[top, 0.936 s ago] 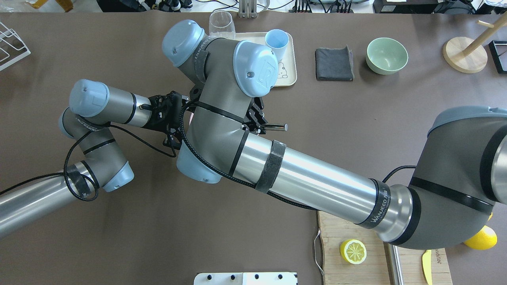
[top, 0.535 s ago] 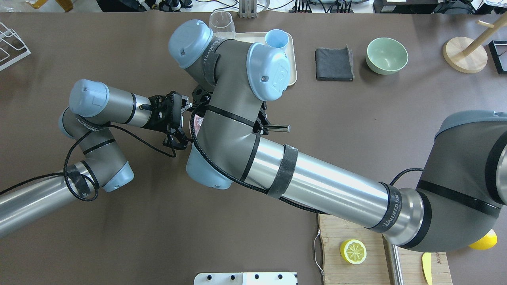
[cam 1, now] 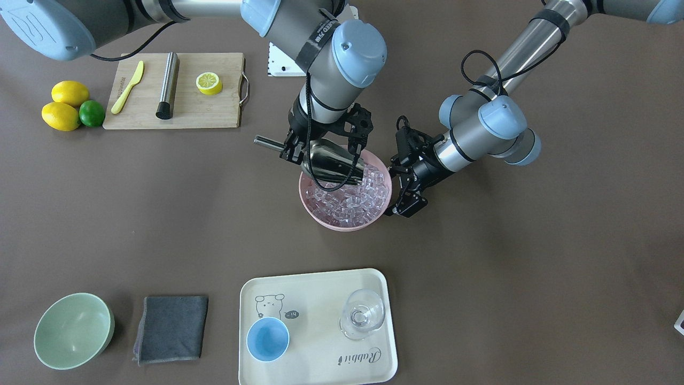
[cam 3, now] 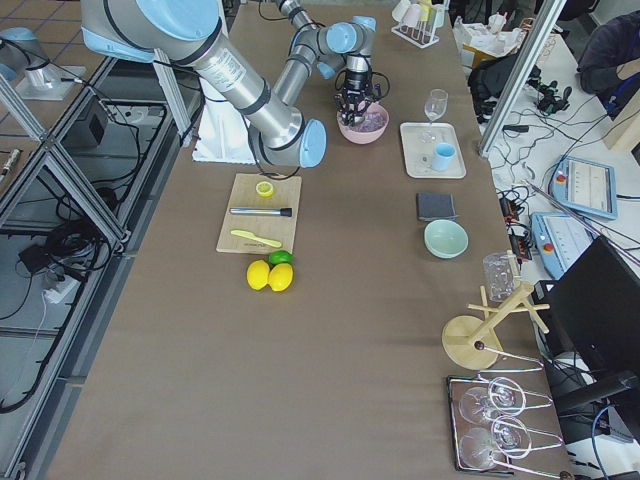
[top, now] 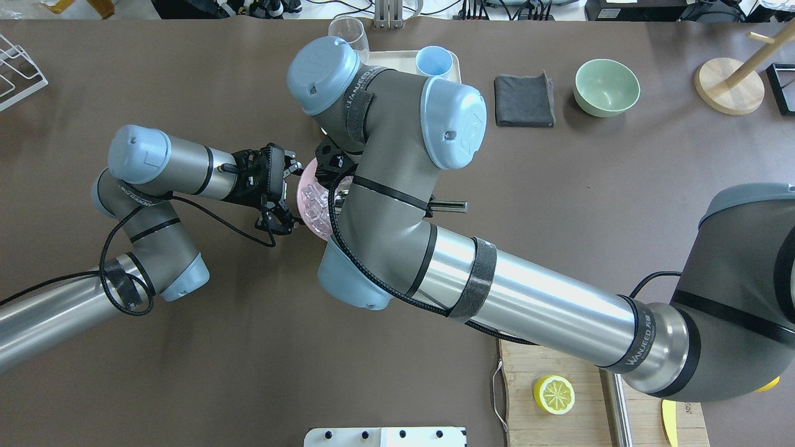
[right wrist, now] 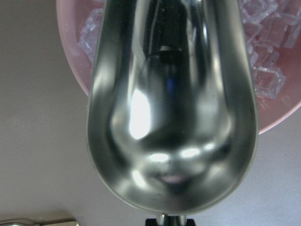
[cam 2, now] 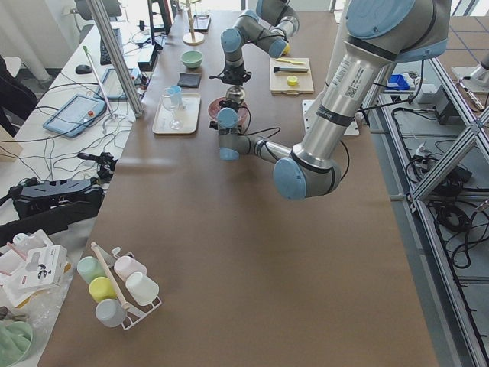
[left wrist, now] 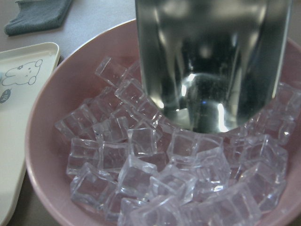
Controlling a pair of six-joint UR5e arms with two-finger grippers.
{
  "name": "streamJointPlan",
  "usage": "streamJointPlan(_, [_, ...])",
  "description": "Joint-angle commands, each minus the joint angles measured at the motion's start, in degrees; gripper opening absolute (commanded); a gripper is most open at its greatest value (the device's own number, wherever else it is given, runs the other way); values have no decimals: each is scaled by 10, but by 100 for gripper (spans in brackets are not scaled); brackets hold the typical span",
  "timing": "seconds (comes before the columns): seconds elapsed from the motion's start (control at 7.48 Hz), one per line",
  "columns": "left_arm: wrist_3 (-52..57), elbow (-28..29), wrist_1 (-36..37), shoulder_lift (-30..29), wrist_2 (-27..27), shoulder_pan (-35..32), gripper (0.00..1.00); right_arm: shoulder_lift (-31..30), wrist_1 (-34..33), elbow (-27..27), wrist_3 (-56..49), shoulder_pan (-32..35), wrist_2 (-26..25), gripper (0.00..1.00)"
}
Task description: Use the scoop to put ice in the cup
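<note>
Step in hand, as judged: loading the scoop. No ice shows in the cup.

Right gripper (cam 1: pixel 293 150) is clamped on the handle of the scoop (cam 1: pixel 330 163), just behind the trough. The handle end sticks out free toward the robot's right. The scoop's long axis runs right-to-left across the table and tilts mouth-down. Its front lip hovers just above the top cubes of the ice (cam 1: pixel 350 204) in the bowl (cam 1: pixel 342 225). In the right wrist view the trough interior is bare, with no cubes in it.

Left gripper (cam 1: pixel 402 188) has its jaws spread wide and holds nothing. It sits just beside the bowl rim on the robot's left. Whether it touches the rim cannot be told.

Key relation: the ice lies straight ahead of the scoop mouth, along its axis and slightly below. Judgement: the next move is a push along that axis into the pile, toward the left gripper, then a roll-back to level the trough. The left gripper is on the side the bowl would slide toward.

Cup (cam 1: pixel 267 338) stands upright on the tray (cam 1: pixel 320 291), near the glass (cam 1: pixel 362 314). It is well apart from the bowl, on the far side from the robot and a little to its right. The right arm has the scoop, so the carry to the cup falls to it.
</note>
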Motion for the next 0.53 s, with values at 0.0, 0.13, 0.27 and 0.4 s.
streamJointPlan(0.0, [0,0,0,0,0,0,97,-2,-74,20,-25,0,0,0])
streamJointPlan(0.13, [0,0,0,-1,0,0,97,-8,-111,48,-43,0,0,0])
streamJointPlan(0.27, [0,0,-1,-1,0,0,97,-10,-136,63,-58,2,-4,0])
streamJointPlan(0.4, [0,0,-2,0,0,1,97,-10,-144,60,-62,2,-13,0])
